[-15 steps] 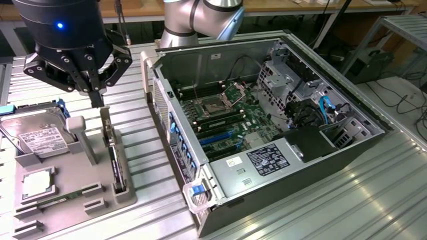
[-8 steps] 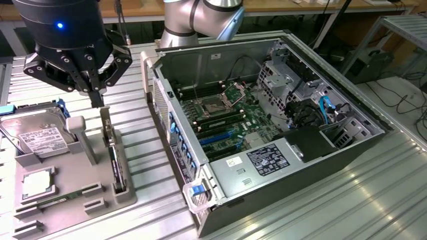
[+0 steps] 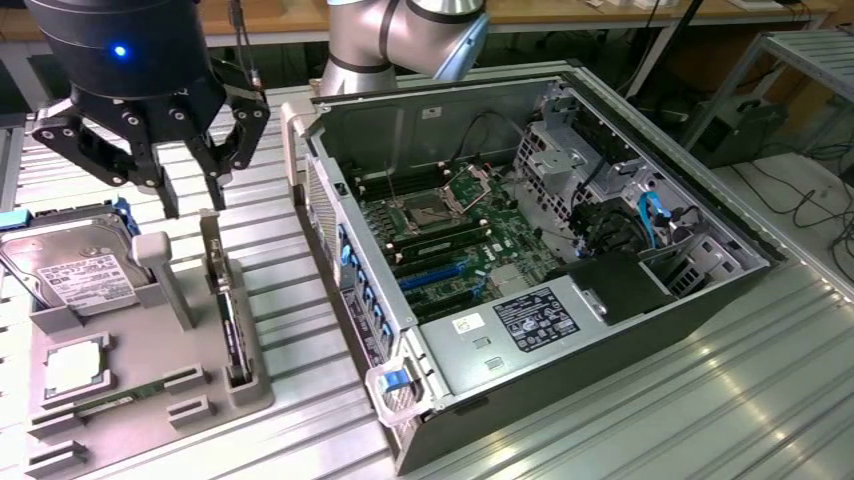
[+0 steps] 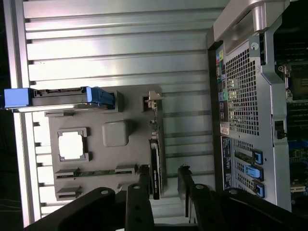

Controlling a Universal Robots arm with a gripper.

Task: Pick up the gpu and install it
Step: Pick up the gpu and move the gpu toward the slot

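The gpu (image 3: 230, 320) is a thin black card standing on edge in a slot of the grey holder tray (image 3: 154, 345), with its silver bracket at the far end. My gripper (image 3: 194, 208) hangs well above the card, open and holding nothing. In the wrist view the gpu (image 4: 155, 163) lies between my two black fingers (image 4: 143, 192), closer to one of them, with the gripper (image 4: 164, 187) over the card's near end. The open computer case (image 3: 694, 215) lies to the exterior view's right, its motherboard (image 3: 514, 225) and blue expansion slots (image 3: 434, 280) exposed.
The tray also holds a silver hard drive (image 3: 74, 270), a processor chip (image 3: 76, 365) and a green memory stick (image 3: 114, 402). The case's rear panel (image 4: 243, 101) is close beside the tray. All of it rests on a ribbed metal table (image 3: 721, 400).
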